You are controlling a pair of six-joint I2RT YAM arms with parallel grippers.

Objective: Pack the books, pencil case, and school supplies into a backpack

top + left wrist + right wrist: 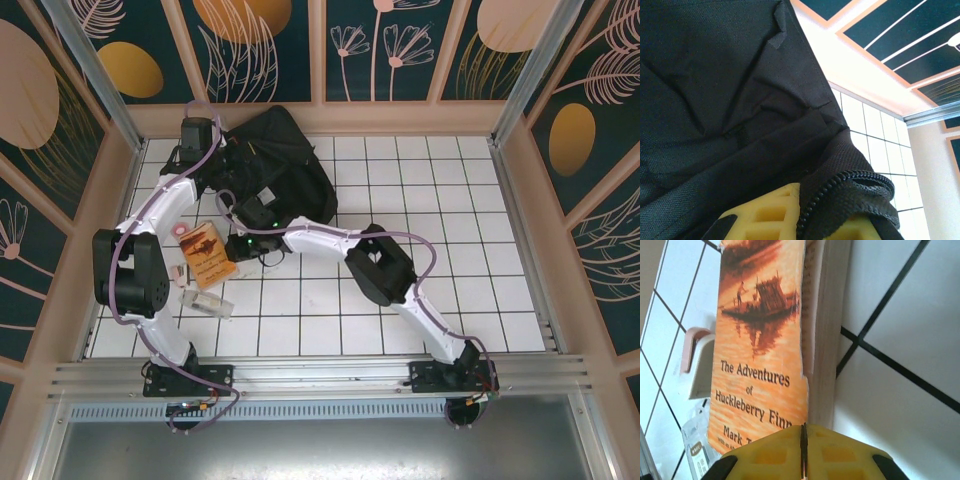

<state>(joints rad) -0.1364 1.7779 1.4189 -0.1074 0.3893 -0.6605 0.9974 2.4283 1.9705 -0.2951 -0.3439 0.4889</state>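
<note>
The backpack (730, 100) is black woven cloth, matt and finely grained, creased in soft folds above the left gripper (815, 220). Its zipper (850, 175), between the fingers (771, 212), is a ribbed black coil with a faint sheen. Those fingers are matt yellow moulded plastic. Just ahead of the right gripper (803, 429), of the same plastic, the book (760, 350) has a smooth, lightly glossy orange paper cover, ragged along one edge, and cream page edges. Right of that gripper the table (900, 305) is smooth, glossy white tile with dark joints. To its left lie a pink-and-white box (697, 360) of smooth plastic and a clear glossy plastic pack (696, 440).
</note>
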